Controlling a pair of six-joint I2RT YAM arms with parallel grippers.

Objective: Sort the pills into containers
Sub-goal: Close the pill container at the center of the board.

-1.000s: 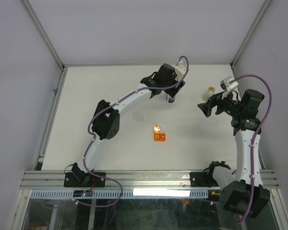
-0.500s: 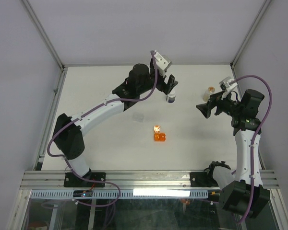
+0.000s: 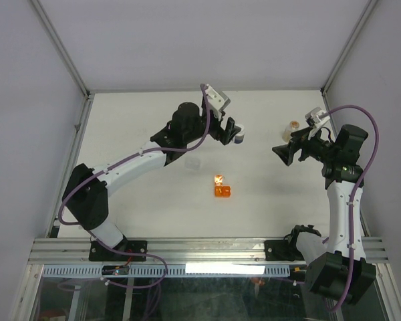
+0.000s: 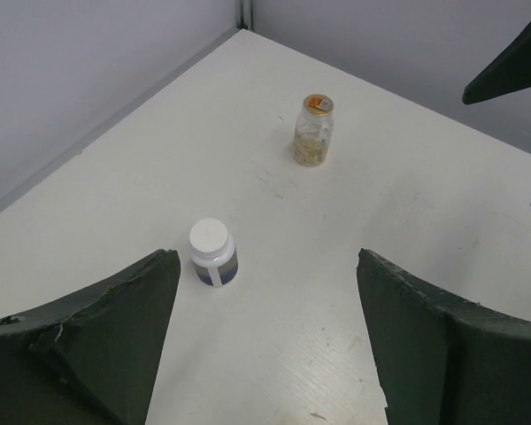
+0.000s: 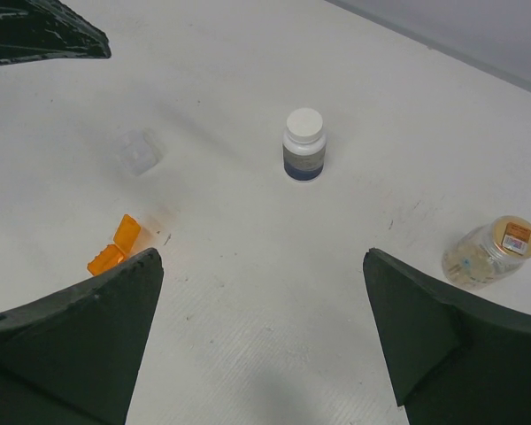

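Note:
A white bottle (image 4: 213, 252) with a dark band stands upright on the table, just ahead of my left gripper (image 4: 265, 336), nearer its left finger. That gripper is open and holds nothing. Farther off stands a clear vial (image 4: 313, 131) with an orange-labelled cap and tan pills (image 4: 311, 152) inside. In the top view the left gripper (image 3: 232, 132) is right beside the bottle (image 3: 240, 137). My right gripper (image 3: 283, 153) hovers open and empty just below the vial (image 3: 294, 126). A stubby orange cup (image 3: 222, 191) lies mid-table, and it also shows as the orange cup (image 5: 113, 248) in the right wrist view.
A small clear lid (image 3: 194, 162) lies left of the orange cup, with a tiny orange piece (image 3: 218, 179) just above the cup. The table's back wall and metal frame posts (image 3: 89, 93) close in the far corners.
The left gripper's jaws have opened wider and the left arm has swung round, its wrist now left of the white bottle. The bottle stands where it was. The right arm has stayed still.

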